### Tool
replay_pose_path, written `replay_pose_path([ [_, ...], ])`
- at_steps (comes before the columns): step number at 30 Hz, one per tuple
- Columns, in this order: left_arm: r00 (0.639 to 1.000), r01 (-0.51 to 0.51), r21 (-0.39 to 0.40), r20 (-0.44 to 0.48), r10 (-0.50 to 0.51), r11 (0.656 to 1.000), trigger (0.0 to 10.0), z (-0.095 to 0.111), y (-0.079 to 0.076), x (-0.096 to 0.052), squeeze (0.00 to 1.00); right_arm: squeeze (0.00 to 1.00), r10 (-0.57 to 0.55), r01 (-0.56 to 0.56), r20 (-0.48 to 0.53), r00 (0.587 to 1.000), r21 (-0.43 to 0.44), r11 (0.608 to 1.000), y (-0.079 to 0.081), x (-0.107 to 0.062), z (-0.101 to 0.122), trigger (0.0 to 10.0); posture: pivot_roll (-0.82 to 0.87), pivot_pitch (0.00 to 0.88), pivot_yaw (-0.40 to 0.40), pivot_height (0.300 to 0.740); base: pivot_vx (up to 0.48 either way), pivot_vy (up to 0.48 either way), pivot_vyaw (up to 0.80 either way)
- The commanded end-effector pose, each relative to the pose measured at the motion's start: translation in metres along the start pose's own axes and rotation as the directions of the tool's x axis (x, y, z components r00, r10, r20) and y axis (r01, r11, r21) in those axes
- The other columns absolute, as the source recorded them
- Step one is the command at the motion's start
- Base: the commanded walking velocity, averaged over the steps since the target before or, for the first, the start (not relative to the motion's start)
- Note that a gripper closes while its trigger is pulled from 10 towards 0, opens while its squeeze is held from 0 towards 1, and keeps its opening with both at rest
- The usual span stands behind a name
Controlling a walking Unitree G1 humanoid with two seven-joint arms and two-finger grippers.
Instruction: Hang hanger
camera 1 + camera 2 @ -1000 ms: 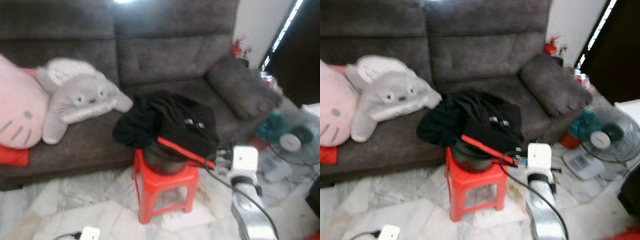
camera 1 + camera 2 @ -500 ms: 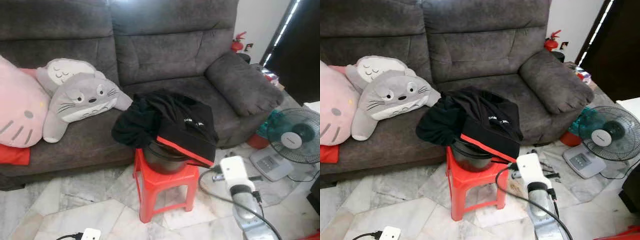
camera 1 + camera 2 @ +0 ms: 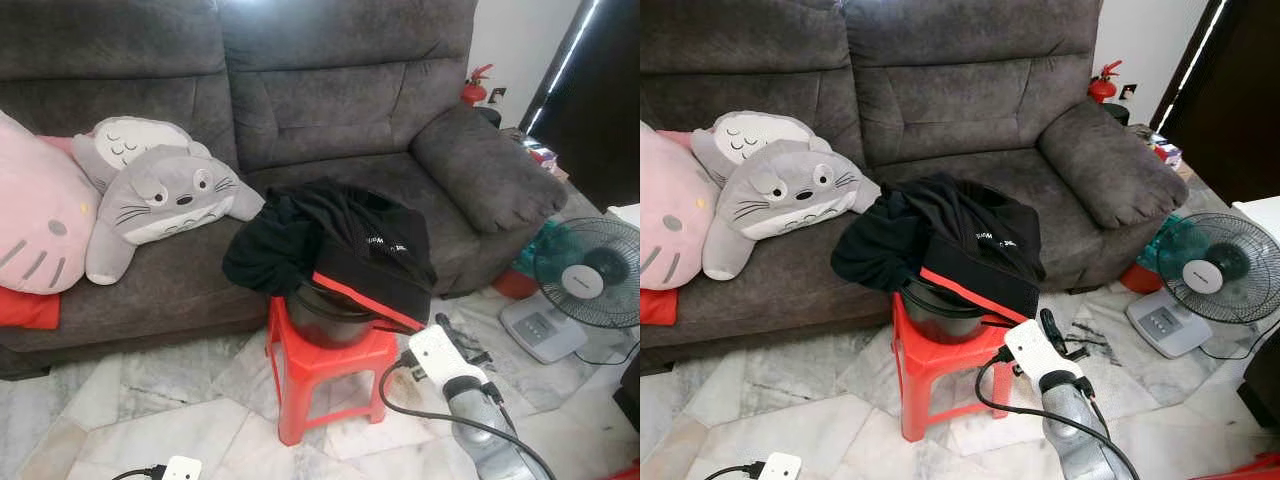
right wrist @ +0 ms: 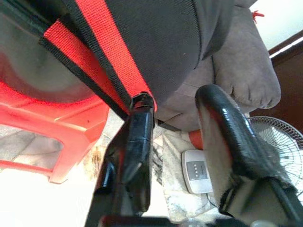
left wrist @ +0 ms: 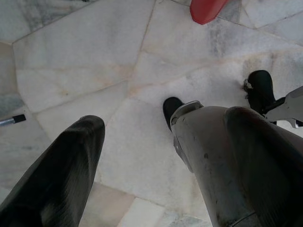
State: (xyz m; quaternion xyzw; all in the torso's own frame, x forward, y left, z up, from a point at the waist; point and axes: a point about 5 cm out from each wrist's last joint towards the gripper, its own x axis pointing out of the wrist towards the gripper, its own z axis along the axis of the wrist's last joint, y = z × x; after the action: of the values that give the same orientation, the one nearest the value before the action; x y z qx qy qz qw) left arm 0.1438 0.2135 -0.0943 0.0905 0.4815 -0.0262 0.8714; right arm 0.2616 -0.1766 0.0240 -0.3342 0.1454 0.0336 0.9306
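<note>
Black jacket (image 3: 335, 243) with red stripe lies heaped over dark pot (image 3: 325, 318) on red stool (image 3: 322, 372), just in front of grey sofa (image 3: 330, 110). No hanger to be made out; may be under jacket. Right gripper (image 4: 173, 101) right beside stool, fingers apart, one fingertip (image 4: 142, 101) touching red stripe, holding nothing. Left gripper (image 5: 137, 127) hangs over floor tiles (image 5: 85, 61) near stool leg, fingers spread, holding nothing. Grey plush toy (image 3: 160, 195) on sofa, fan (image 3: 588, 280) on floor beside sofa arm
</note>
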Motion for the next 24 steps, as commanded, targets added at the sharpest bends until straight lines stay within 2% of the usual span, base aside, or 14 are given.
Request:
replay_pose_path([
  [1,0.999,0.013,0.010,-0.034,-0.013,1.000,10.0,-0.007,-0.002,-0.001,0.00,1.00,0.008,-0.008,0.011,1.000,-0.020,1.000,-0.001,0.003,0.002,10.0,-0.07,0.050,-0.047,0.740,0.000,0.000,0.00],
  [19,0.999,0.013,0.010,-0.033,-0.013,1.000,10.0,-0.007,-0.004,-0.001,0.00,1.00,0.053,-0.050,0.039,0.998,-0.076,0.996,0.006,0.006,0.004,10.0,-0.07,0.051,-0.052,0.740,0.000,0.000,0.00],
  [24,0.999,0.015,0.011,-0.033,-0.015,1.000,10.0,-0.007,-0.004,-0.001,0.00,1.00,0.069,-0.063,0.031,0.997,-0.154,0.986,0.010,0.008,0.002,10.0,-0.07,0.051,-0.053,0.740,0.000,0.000,0.00],
])
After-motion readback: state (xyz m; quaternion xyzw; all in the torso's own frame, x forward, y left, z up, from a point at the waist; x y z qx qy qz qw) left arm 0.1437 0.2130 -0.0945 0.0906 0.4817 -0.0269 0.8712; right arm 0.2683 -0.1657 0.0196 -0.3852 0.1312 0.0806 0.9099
